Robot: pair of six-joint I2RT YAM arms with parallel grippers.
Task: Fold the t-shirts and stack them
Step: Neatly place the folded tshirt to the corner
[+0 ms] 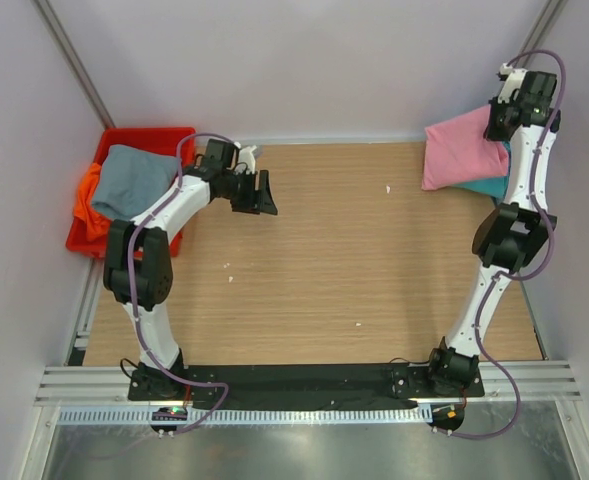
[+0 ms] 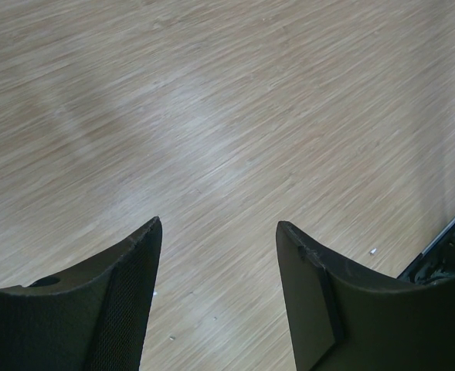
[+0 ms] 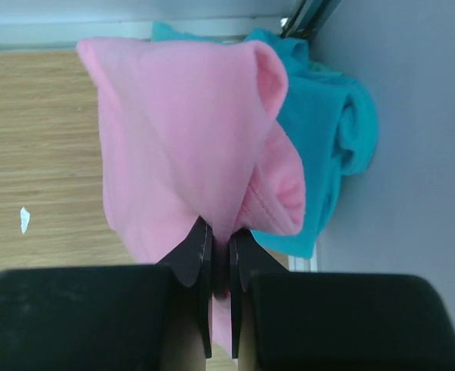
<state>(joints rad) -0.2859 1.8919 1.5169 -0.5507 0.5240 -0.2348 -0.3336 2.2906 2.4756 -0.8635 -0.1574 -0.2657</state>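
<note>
My right gripper (image 3: 221, 232) is shut on the pink t-shirt (image 3: 181, 139), pinching a fold of it at the table's far right corner (image 1: 461, 150). Under and behind it lies the teal t-shirt (image 3: 331, 131), with only an edge of this teal t-shirt (image 1: 489, 187) showing from above. A grey t-shirt (image 1: 132, 180) sits on an orange t-shirt (image 1: 87, 205) in the red bin. My left gripper (image 2: 219, 224) is open over bare wood with nothing between its fingers; from above this left gripper (image 1: 264, 192) hangs just right of the bin.
The red plastic bin (image 1: 144, 136) stands at the far left edge of the wooden table (image 1: 354, 270). Grey walls close in the back and both sides. Small white specks (image 1: 387, 188) dot the wood.
</note>
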